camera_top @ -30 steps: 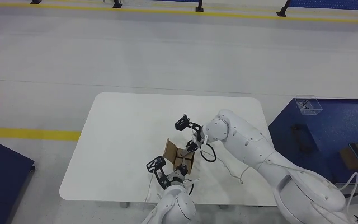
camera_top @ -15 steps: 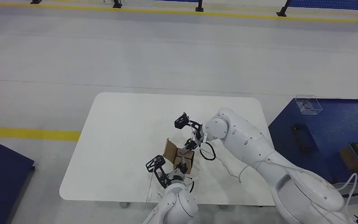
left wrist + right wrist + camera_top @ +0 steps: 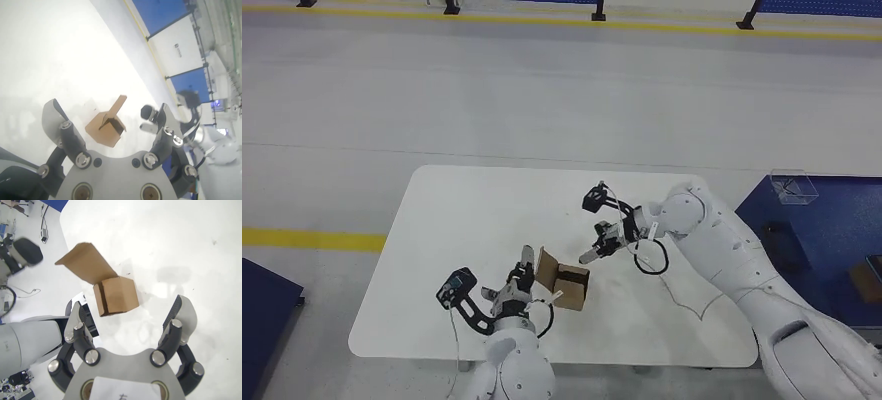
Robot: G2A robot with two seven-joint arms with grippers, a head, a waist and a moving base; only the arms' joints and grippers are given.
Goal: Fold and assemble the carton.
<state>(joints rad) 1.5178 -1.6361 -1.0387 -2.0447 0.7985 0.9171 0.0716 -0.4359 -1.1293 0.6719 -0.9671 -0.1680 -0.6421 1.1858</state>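
A small brown carton stands on the white table near its front edge, one long flap raised on the side toward my left gripper. That left gripper is open, just left of the flap and apart from it. In the left wrist view the carton lies a short way beyond the open left gripper. My right gripper is open, to the right of the carton and clear of it. The right wrist view shows the carton and its flap beyond the open right gripper.
A blue surface with a small clear bin stands past the table's right edge. Bare tabletop stretches left of and behind the carton. The table's front edge runs close below the carton.
Both grippers have left the carton. The left one has drawn back to the left and the right one to the right. The carton stays put with its flap up.
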